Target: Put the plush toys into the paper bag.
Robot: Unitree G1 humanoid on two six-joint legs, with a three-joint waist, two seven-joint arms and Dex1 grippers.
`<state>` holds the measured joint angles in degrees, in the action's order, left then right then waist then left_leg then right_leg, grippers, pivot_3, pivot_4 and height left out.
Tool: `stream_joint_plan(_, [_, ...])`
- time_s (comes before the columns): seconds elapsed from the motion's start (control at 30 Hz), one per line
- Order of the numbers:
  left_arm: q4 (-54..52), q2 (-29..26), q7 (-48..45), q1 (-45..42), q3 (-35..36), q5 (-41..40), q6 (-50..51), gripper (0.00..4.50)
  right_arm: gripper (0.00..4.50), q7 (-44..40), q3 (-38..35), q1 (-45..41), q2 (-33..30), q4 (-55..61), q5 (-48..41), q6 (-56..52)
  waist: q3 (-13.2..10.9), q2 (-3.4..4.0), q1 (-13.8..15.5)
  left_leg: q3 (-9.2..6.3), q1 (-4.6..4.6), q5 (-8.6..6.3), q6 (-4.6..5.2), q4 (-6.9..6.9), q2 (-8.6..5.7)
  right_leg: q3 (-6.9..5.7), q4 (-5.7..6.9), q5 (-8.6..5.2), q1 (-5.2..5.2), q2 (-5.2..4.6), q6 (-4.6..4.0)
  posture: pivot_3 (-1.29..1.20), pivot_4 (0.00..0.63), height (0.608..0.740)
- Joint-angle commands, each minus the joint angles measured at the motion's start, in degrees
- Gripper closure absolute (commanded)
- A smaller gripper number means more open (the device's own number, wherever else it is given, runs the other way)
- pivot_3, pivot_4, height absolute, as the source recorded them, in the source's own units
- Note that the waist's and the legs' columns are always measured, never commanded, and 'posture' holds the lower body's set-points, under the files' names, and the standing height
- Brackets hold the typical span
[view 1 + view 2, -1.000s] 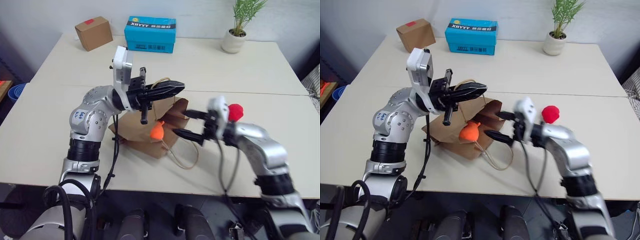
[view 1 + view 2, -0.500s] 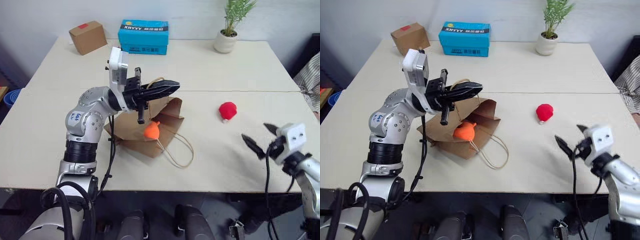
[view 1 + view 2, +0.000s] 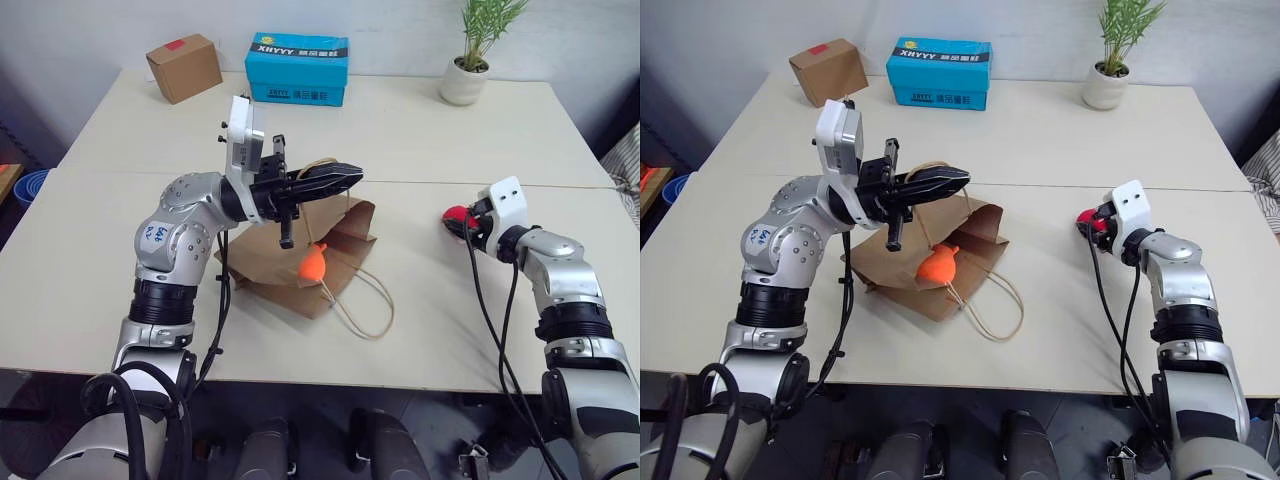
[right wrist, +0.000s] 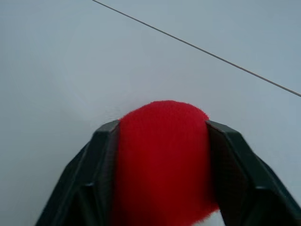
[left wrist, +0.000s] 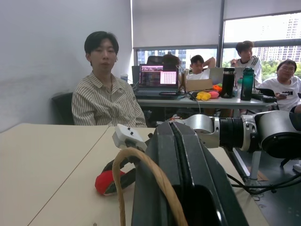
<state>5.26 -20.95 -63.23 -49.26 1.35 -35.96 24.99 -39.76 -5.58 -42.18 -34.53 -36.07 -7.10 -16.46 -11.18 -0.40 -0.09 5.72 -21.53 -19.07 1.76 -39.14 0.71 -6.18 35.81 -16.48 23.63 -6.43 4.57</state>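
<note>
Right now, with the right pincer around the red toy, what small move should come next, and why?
Probably lift the red plush toy a little off the table. The right pincer has a finger pressed on each side of it, so it looks gripped. The paper bag waits with its handle held by the left pincer.

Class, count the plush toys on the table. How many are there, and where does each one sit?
2. The orange plush toy lies at the mouth of the paper bag. The red plush toy sits between the right gripper fingers. Others may be hidden inside the bag.
</note>
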Motion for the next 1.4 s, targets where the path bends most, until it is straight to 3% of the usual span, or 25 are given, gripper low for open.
stream_joint_plan(0.03, [-1.46,-0.42,-0.13,-0.58,0.76,-0.26,-0.69,4.50,3.25,-6.09,-0.53,2.34,-1.78,6.80,-3.64,-3.83,0.00,0.00,-0.05,-0.01,0.00,0.00,0.00,0.00,0.01,0.00,0.00,0.00,0.00,0.00,0.00,0.00,0.150,0.740])
stream_joint_plan(0.17, [-1.26,-0.67,-0.78,-0.86,0.88,-0.82,-0.15,4.50,4.16,-14.36,-0.29,11.26,-2.57,35.10,-17.29,-17.05,-0.01,0.02,-0.04,-0.15,-0.03,-0.01,-0.05,0.01,0.11,-0.07,-0.01,-0.01,0.02,0.05,-0.01,0.00,0.150,0.740])
stream_joint_plan(0.27, [-1.12,-0.57,-1.13,-1.10,0.76,-1.07,0.34,4.50,4.29,-12.45,0.60,14.34,-1.02,47.21,-23.30,-25.39,-0.01,0.02,-0.09,-0.10,0.00,-0.01,-0.06,-0.01,0.10,-0.03,0.04,0.00,0.02,0.03,-0.01,0.00,0.150,0.740])
stream_joint_plan(0.33, [-1.80,-0.37,-1.68,-0.95,0.31,-1.70,1.39,4.50,4.30,-5.93,3.63,12.89,5.03,50.89,-22.94,-27.58,0.00,0.00,-0.14,-0.10,0.05,0.00,-0.07,-0.02,0.11,-0.01,0.07,0.00,0.00,0.03,-0.01,0.00,0.150,0.740])
stream_joint_plan(0.57, [-2.58,0.26,-2.32,-1.18,-0.10,-2.25,2.92,4.50,4.30,2.31,12.76,7.31,16.19,43.00,-15.58,-24.45,0.00,0.00,0.18,-0.16,0.02,0.04,-0.10,-0.03,-0.01,-0.04,0.09,-0.01,0.00,0.02,-0.02,0.00,0.150,0.740])
stream_joint_plan(0.73, [-3.15,0.28,-2.83,-0.95,-0.09,-2.66,3.92,4.50,4.30,9.21,13.63,3.41,23.56,32.30,-9.34,-14.56,0.00,0.00,-0.22,-0.14,-0.02,0.01,-0.02,-0.03,-0.09,-0.07,0.06,0.00,0.01,0.04,-0.01,0.00,0.150,0.740])
stream_joint_plan(0.87, [-2.86,0.36,-2.88,-0.89,0.08,-2.40,3.86,4.50,2.93,8.40,15.68,4.38,24.81,30.58,-7.14,-12.89,0.00,0.00,-0.32,-0.14,-0.02,0.02,-0.04,-0.01,-0.02,-0.06,0.06,0.00,0.03,0.10,-0.01,0.00,0.150,0.740])
stream_joint_plan(0.97, [-2.52,0.01,-2.59,-1.02,0.66,-2.22,3.59,4.50,1.86,6.64,15.01,6.34,23.15,35.85,-8.94,-16.13,0.00,0.00,-0.21,-0.15,-0.02,0.01,-0.04,-0.01,-0.03,-0.05,0.06,0.00,0.02,0.08,-0.01,0.00,0.150,0.740])
stream_joint_plan(1.1, [-2.07,-0.53,-2.49,-1.00,1.21,-2.04,3.32,4.50,0.52,-5.04,13.19,10.57,15.69,45.01,-17.36,-21.21,-0.01,0.00,-0.03,-0.20,-0.06,0.01,-0.03,-0.02,-0.04,-0.08,0.03,0.00,0.02,0.05,-0.01,0.00,0.150,0.740])
stream_joint_plan(1.3, [-2.55,-0.81,-2.32,-0.63,1.31,-2.06,3.31,4.50,0.52,-11.35,5.83,13.61,6.11,45.91,-24.71,-26.96,-0.01,0.00,-0.01,-0.19,-0.03,-0.01,0.01,-0.02,-0.03,-0.08,0.01,0.00,-0.01,0.04,0.00,0.00,0.150,0.740])
stream_joint_plan(1.4, [-2.79,-0.84,-2.22,-0.52,1.34,-2.09,3.31,4.50,0.52,-12.36,7.18,14.12,1.16,43.47,-23.71,-31.15,-0.01,0.00,-0.04,-0.18,-0.03,-0.02,0.02,-0.02,-0.01,-0.07,0.01,0.00,-0.01,-0.02,0.00,0.00,0.150,0.740])
